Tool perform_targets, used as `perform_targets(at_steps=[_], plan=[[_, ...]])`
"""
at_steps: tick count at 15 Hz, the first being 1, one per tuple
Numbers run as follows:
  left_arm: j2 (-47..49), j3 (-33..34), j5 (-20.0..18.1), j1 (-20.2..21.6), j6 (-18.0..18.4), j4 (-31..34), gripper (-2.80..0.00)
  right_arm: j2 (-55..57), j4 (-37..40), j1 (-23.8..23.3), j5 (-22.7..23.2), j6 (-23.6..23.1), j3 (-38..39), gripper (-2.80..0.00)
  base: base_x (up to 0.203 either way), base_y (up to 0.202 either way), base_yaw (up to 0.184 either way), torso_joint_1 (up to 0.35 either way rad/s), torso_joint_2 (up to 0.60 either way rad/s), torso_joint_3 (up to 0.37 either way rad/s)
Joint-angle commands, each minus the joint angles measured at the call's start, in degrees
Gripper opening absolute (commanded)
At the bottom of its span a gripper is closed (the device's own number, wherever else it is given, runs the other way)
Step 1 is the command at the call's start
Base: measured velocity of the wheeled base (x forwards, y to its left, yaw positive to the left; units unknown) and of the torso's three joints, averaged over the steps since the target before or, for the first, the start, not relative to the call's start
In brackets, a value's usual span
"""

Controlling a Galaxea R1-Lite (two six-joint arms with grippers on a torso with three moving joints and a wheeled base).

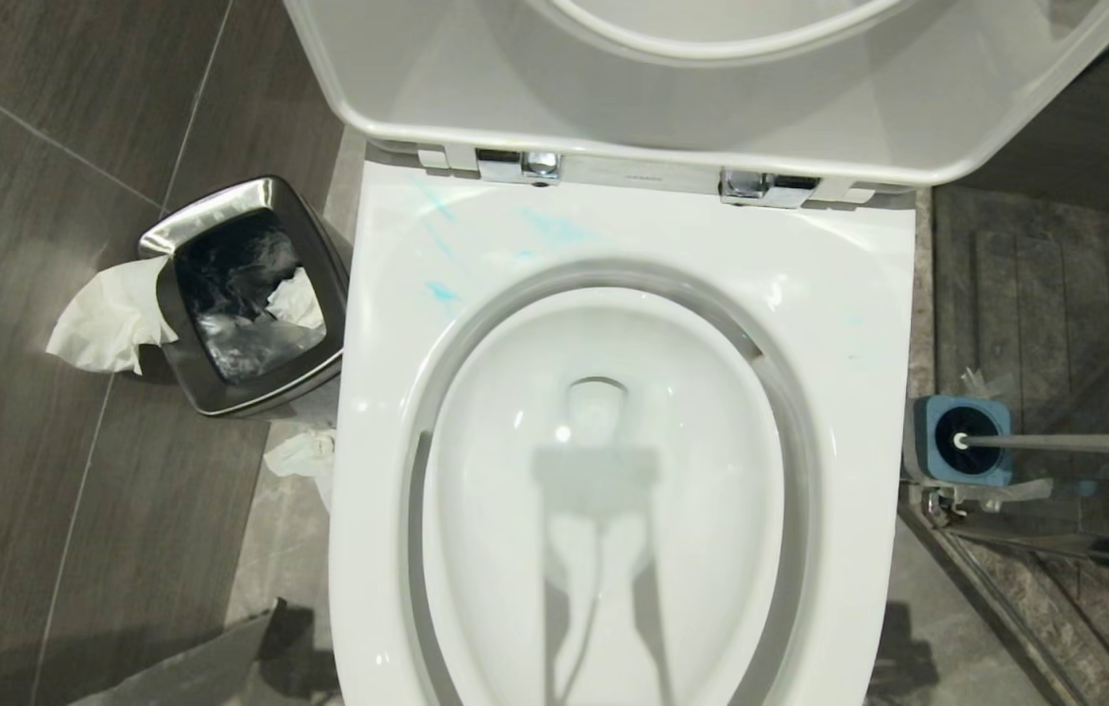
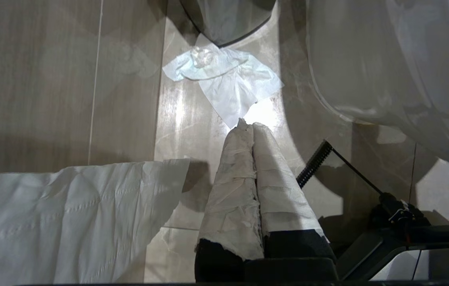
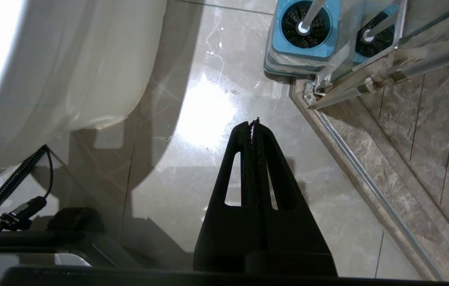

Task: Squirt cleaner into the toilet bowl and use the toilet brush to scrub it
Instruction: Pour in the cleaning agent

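Right wrist view: right pincer (image 3: 254,124) pressed closed and empty, toilet brush (image 3: 306,24) ahead in its holder (image 3: 288,59) against glass; risk of clipping the shower frame (image 3: 351,93); left pincer (image 2: 248,126) closed, wrapped in paper.

Seen from above: toilet bowl (image 1: 613,510) with seat and lid (image 1: 711,88) raised, pale turquoise smears of cleaner (image 1: 554,230) across the back of the broad white rim below the chrome hinges (image 1: 520,165). Toilet brush (image 1: 1054,441) seated in its blue holder (image 1: 927,422) on the floor just right of the bowl. Steel-rimmed bin (image 1: 162,240) left of the bowl, tissue (image 1: 108,319) draped over its edge; neither gripper in sight for reference.
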Motion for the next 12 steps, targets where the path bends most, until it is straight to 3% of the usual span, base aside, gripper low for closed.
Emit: perform_targets(at_steps=[1,5,9,12], plan=[[-0.01,0.09,0.07,0.01,-0.35,-0.03,-2.80,0.17,2.80,0.00,-0.28,0.00,-1.27,-2.80,0.000,0.000,0.000,0.006,0.01,-0.110],[0.00,0.09,0.07,0.01,-0.35,-0.03,-2.80,3.14,22.63,0.01,-1.29,-0.01,-11.64,-2.80,0.000,0.000,0.000,0.000,0.00,-0.025],[-0.01,0.09,0.07,0.01,-0.44,-0.03,-2.80,22.74,22.68,0.02,-2.34,0.03,-17.05,-2.80,0.000,0.000,0.000,0.000,0.00,0.000],[0.01,0.09,0.07,0.01,-0.44,-0.03,-2.80,42.03,12.76,0.00,-2.74,-0.29,-19.72,-2.80,0.000,0.000,0.000,0.000,0.00,0.000]])
